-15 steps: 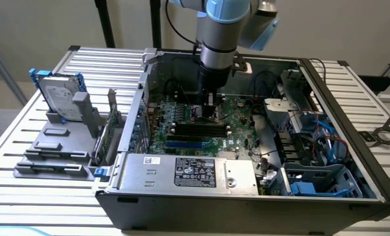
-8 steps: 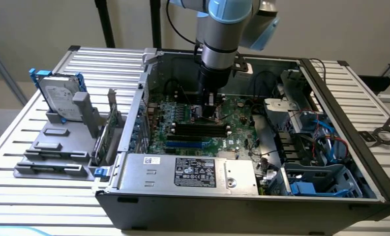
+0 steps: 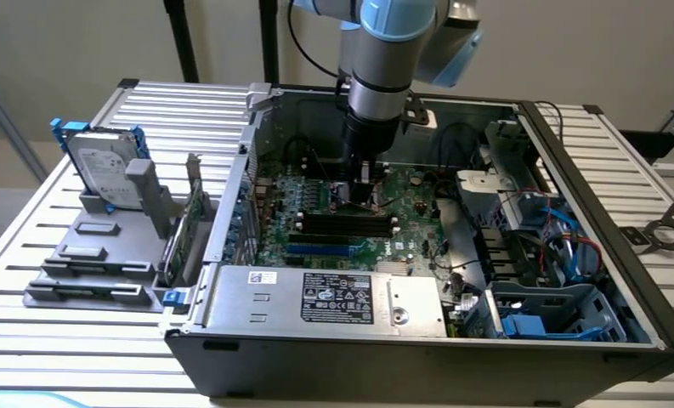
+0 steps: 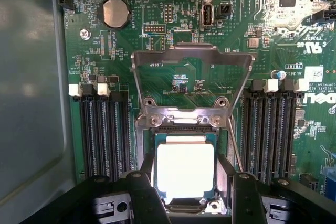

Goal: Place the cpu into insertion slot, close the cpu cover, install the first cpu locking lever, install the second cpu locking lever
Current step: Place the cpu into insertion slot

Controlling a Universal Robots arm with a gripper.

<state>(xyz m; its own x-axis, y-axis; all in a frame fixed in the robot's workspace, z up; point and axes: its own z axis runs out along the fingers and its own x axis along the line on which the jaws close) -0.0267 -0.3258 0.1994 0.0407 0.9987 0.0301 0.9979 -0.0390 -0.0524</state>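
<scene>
Now | tool (image 4: 186, 179) spread astride cpu (image 4: 185, 161) | cpu in insertion slot (image 4: 184, 129) | cpu cover (image 4: 191, 52) open

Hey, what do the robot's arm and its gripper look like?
The arm is a smooth silver-grey tube with rounded light blue joint caps. Below it narrows to a slim black gripper with two blocky black fingers.

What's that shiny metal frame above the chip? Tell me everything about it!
The cpu cover is a thin, silvery metal frame with a big square window, and the green board shows through it. It is swung open, away from the cpu. A bar with screws hinges it at the insertion slot's edge.
</scene>
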